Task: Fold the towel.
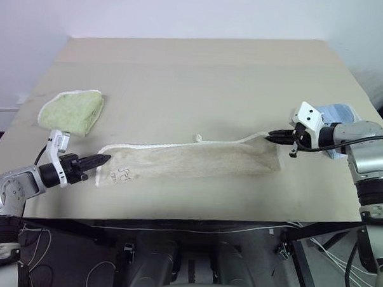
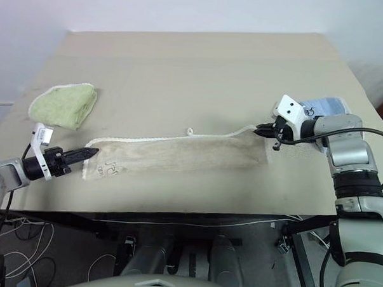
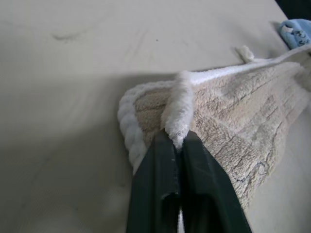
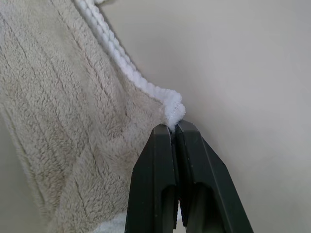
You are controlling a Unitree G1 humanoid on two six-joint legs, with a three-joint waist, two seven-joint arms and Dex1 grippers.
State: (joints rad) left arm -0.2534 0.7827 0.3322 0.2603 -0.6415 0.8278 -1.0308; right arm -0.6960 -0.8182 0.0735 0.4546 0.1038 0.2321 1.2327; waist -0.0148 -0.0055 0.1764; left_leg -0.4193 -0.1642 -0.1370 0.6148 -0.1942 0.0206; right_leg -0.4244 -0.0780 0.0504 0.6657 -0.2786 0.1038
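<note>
Both grippers, left (image 1: 105, 158) and right (image 1: 270, 137), pinch opposite white-corded corners of the fuzzy beige towel (image 1: 191, 161), stretched as a long folded band across the tan table (image 1: 201, 74), between a folded green towel (image 1: 72, 111) and a blue cloth (image 1: 340, 115).

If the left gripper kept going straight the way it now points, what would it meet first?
The beige towel itself: the left gripper pinches its near corner and points along its length towards the right gripper. Past the cloth, depth is unclear.
</note>
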